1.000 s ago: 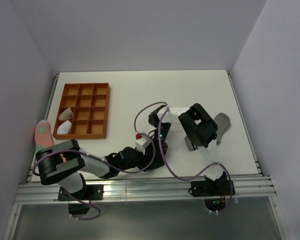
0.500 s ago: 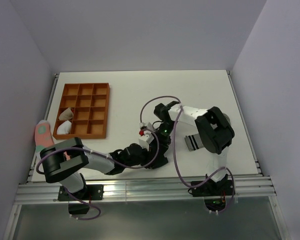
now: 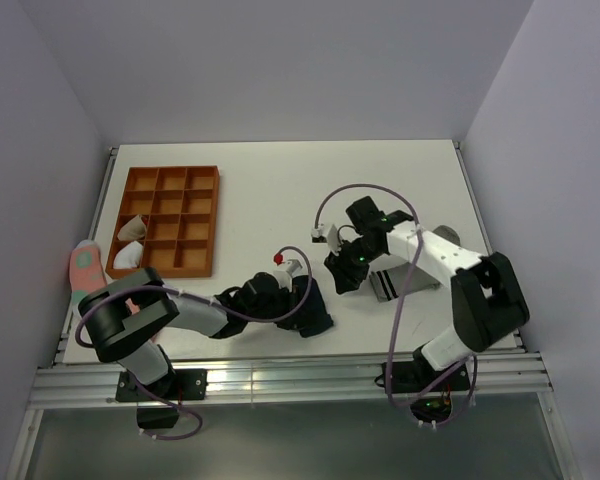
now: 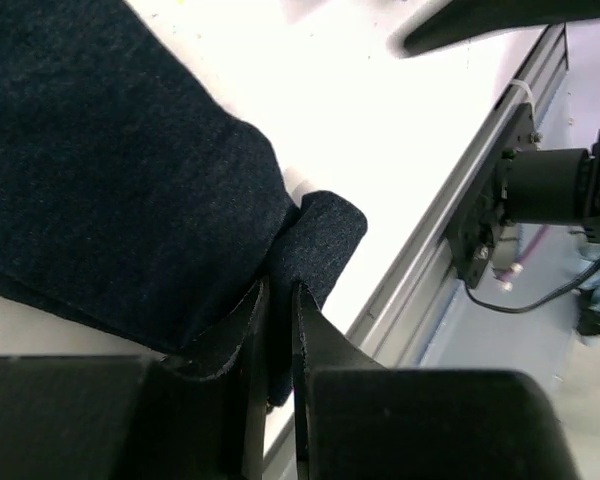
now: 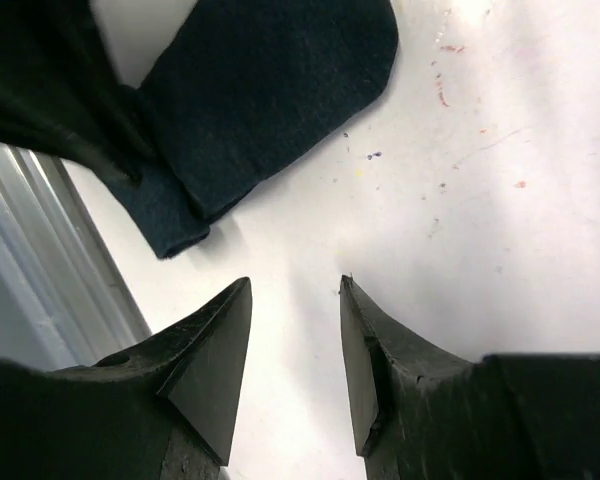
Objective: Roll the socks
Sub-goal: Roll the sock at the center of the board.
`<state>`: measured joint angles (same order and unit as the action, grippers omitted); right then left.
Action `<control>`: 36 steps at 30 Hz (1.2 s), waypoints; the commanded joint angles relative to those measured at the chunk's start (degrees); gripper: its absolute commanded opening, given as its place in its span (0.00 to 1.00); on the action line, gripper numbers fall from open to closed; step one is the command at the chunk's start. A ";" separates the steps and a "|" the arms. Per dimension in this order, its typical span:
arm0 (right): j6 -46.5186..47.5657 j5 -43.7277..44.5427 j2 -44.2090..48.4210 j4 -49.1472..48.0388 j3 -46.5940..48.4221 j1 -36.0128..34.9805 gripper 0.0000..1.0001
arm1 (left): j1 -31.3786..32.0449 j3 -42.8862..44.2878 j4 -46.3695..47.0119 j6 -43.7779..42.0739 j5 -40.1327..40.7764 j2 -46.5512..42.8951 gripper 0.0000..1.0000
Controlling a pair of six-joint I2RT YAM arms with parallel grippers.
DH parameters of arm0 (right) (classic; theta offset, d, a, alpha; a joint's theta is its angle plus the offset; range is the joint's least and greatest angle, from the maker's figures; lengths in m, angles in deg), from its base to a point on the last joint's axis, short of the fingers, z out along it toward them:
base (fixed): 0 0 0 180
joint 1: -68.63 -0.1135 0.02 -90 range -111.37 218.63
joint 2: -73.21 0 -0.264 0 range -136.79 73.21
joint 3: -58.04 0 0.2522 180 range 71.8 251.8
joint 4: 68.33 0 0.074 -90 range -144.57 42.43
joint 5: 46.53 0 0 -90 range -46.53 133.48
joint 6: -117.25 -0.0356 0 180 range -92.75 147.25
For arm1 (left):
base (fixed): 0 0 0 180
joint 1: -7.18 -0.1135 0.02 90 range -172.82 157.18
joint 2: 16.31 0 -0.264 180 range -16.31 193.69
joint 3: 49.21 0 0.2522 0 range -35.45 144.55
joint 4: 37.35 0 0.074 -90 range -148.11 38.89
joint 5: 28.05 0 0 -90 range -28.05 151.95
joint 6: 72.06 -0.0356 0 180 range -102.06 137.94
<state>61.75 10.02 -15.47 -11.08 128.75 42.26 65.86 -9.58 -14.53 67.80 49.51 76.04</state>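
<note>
Tabletop: white and matte, spread before me from wall to wall; faint coloured specks show up close.
Back wall: plain pale grey-lilac panel.
Left wall: same pale panel, meeting the tabletop's edge on my left.
Right wall: same panel, on my right.
Rail: ribbed aluminium strips along the near edge.
Floor: dull grey surface beneath the rail.
Light: even and soft; shadows faint.
</note>
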 commanded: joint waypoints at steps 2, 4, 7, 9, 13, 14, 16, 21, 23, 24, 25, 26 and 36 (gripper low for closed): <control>5.30 1.64 9.03 -7.09 -4.20 -0.61 0.48 | -3.56 2.34 -15.98 -0.38 -8.55 2.04 0.00; 8.37 1.81 11.15 -7.53 -5.70 -1.83 0.48 | -4.70 4.01 -18.02 -0.65 -11.96 2.56 0.00; 10.93 3.21 15.02 -9.37 -9.56 -6.92 0.48 | -8.04 5.59 -21.63 -1.00 -16.09 3.97 0.00; 11.55 4.27 18.18 -10.96 -13.17 -11.83 0.48 | -9.36 6.65 -24.43 -1.87 -17.17 5.46 0.00; 11.29 6.20 21.71 -15.26 -17.04 -18.96 0.51 | -12.09 7.27 -27.25 -2.49 -19.19 7.04 0.00; 11.20 6.64 22.23 -15.88 -17.74 -19.85 0.51 | -12.27 7.79 -27.78 -2.75 -19.28 7.22 0.00; 10.85 7.43 22.50 -17.72 -18.36 -22.13 0.52 | -12.53 8.32 -28.92 -3.37 -19.28 7.84 0.00; 10.15 10.24 21.71 -20.89 -19.59 -26.80 0.52 | -12.62 8.76 -29.20 -3.28 -19.72 9.33 0.00; 9.88 11.12 21.01 -22.04 -19.94 -28.90 0.52 | -12.71 8.33 -28.32 -2.76 -20.07 9.42 0.00; 9.88 12.00 20.57 -22.39 -20.03 -29.52 0.52 | -12.80 8.32 -28.32 -2.76 -20.07 9.59 0.00; 9.97 12.62 19.79 -22.91 -20.30 -30.22 0.52 | -12.80 8.32 -28.40 -2.84 -19.98 9.68 0.00; 9.88 13.32 19.26 -23.44 -20.47 -30.75 0.52 | -12.80 8.15 -28.23 -2.85 -20.07 9.77 0.00; 10.15 19.21 14.51 -27.58 -21.44 -34.18 0.50 | -13.32 7.97 -29.54 -4.34 -20.69 8.90 0.00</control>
<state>71.87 26.20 0.11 -34.91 107.37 8.71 52.61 0.80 -34.42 68.15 24.87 82.93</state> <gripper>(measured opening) 0.506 0.152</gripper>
